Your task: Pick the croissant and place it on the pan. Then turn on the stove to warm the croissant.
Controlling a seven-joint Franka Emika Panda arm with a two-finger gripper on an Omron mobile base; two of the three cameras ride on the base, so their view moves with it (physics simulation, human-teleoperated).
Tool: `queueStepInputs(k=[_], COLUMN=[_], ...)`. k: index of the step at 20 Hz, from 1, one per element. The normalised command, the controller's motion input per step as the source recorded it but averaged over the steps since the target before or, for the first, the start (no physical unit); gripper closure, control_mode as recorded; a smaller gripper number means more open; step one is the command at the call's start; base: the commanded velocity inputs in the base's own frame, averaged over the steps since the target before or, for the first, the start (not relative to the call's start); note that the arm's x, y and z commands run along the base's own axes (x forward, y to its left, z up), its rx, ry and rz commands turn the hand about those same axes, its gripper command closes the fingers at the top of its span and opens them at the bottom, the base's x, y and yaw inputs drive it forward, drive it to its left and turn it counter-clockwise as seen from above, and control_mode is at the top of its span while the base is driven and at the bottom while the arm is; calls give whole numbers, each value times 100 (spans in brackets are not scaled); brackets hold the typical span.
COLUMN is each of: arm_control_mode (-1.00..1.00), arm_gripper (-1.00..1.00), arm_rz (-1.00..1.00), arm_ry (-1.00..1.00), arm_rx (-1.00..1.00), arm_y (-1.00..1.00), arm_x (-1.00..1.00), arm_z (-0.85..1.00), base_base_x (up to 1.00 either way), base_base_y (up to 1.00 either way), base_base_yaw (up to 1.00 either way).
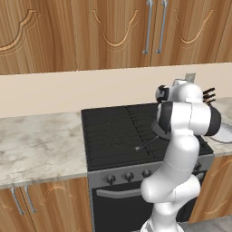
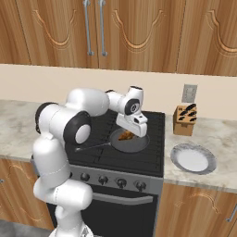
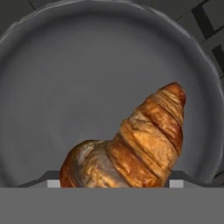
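Hand view: croissant [image 3: 131, 148] sits right btwn the finger tips, jaws part-open & closed on its sides, so it's gripped; behind it the pan [image 3: 52, 87], dark grey bowl w/ raised rim, croissant over its middle. Right base view: gripper [image 2: 128, 134] hangs just above pan [image 2: 139, 146] w/ croissant [image 2: 125, 135] in it, whether pastry touches the bowl can't tell; pan on stove [image 2: 139, 162] grates, thin handle pointing left; pale plate [image 2: 193, 159] on counter to the right, well apart; knife block [image 2: 184, 120] near wall behind plate; wood cabinets [image 2: 139, 32] above.
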Motion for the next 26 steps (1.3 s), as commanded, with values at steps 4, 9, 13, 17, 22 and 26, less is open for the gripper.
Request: queueStepInputs(k=[4, 9, 13, 17, 22, 26], arm_control_mode=[-100, -100, -100, -100, -100, -100], arm_gripper=[100, 100, 100, 100, 100, -100], arm_rz=[0, 0, 0, 0, 0, 0], arm_ry=[0, 0, 0, 0, 0, 0], arm_rx=[0, 0, 0, 0, 0, 0], arm_y=[2, 0, 0, 0, 0, 0], arm_x=[9, 14, 15, 15, 14, 1], arm_z=[-15, -24, -25, -16, -16, -19], base_base_x=[0, 0, 0, 0, 0, 0], base_base_y=[0, 0, 0, 0, 0, 0], base_base_yaw=[0, 0, 0, 0, 0, 0])
